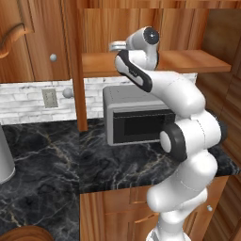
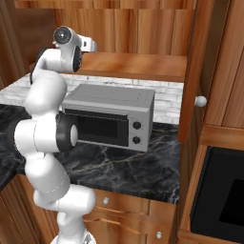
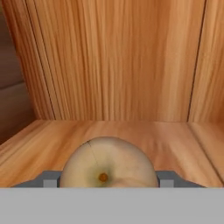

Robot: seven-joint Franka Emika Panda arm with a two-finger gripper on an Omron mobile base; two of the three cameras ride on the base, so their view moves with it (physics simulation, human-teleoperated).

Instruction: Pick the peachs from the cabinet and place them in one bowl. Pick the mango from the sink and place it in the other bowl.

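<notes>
In the hand view a pale, blushed peach point(image 3: 107, 164) with a small stem dot sits between my gripper's point(image 3: 109, 180) two fingertips point(image 3: 50, 180), which press against its sides. It is low over the cabinet's point(image 3: 113, 61) plank shelf, in front of the wood-panel back. In both base views my arm reaches up onto that cabinet shelf point(image 1: 188, 61) point(image 2: 143, 64), and the gripper point(image 1: 116, 46) point(image 2: 91, 45) points inward over the board. Part of the dark-brown wooden bowl's rim point(image 1: 23, 233) shows at the lower left corner of the left base view.
A grey toaster oven point(image 1: 136, 117) point(image 2: 109, 114) stands on the black marble counter point(image 1: 47, 160) right under the shelf. A wooden post point(image 1: 77, 70) and a door with a small round knob stand left of the arm. A dark oven front point(image 2: 224, 190) is at the right.
</notes>
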